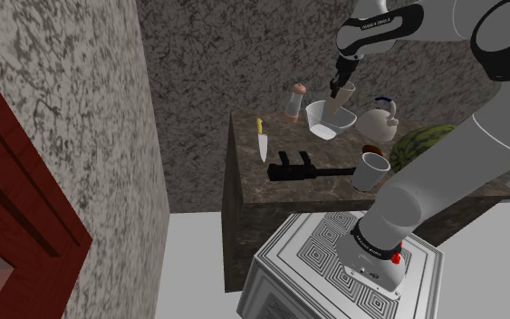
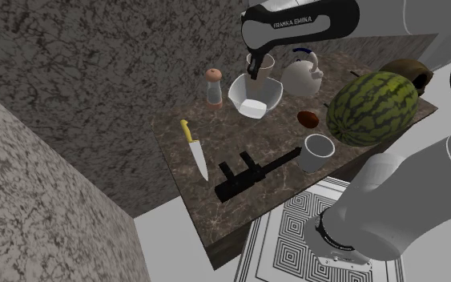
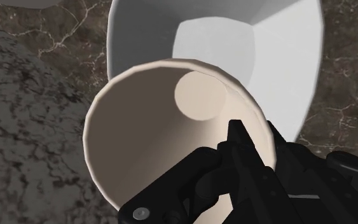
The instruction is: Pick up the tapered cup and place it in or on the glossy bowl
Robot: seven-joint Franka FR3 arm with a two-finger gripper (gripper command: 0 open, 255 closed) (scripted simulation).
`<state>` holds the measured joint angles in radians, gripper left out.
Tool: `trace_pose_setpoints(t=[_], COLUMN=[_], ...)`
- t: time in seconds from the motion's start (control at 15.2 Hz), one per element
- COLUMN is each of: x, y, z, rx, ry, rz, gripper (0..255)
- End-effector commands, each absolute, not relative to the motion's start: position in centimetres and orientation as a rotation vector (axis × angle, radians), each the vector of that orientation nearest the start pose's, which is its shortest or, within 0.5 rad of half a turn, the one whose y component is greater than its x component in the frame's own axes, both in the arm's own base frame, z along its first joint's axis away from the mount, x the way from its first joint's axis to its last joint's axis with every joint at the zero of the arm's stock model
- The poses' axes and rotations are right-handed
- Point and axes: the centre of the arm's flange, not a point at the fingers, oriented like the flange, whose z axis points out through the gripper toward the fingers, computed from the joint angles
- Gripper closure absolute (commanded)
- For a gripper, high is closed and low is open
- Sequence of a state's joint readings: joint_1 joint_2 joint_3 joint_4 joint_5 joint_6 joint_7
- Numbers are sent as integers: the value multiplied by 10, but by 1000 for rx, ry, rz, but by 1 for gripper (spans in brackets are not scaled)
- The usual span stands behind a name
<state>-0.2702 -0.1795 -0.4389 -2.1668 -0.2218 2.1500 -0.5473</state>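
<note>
The fingers (image 3: 238, 145) clasp the beige cup (image 3: 142, 130) by its rim (one inside) above the white bowl (image 3: 282, 60).

Cup (image 3: 165, 127): recorded as pale beige, unpatterned. Bowl (image 2: 255, 94): white. Tabletop (image 2: 235, 138): dark brown, veined with pale lines. Watermelon (image 2: 373, 108), right of second exterior view: green, banded with darker stripes. Knife (image 2: 193, 148): yellow handle. Stand (image 1: 321, 249), lower shoulder view: black-and-white nested squares. Gripper (image 1: 338, 89): black.
</note>
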Motion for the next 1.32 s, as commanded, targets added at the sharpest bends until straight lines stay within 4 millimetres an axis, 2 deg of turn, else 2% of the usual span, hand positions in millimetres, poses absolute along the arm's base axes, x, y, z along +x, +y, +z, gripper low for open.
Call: trace_pose_setpoints(t=[0.0,0.33,0.4,0.73,0.99,1.25], x=[381,381,381,381,379,379], y=[-349,-349,-349,-349,-340,-340], z=[477,477,477,477,527,527], rx=[-3323,-3323,-3323,-3323,-3323,-3323], ry=[89,89,89,89,89,89], rz=[-87,-87,-87,-87,-87,-87], gripper=[255,255,0,0,0,0])
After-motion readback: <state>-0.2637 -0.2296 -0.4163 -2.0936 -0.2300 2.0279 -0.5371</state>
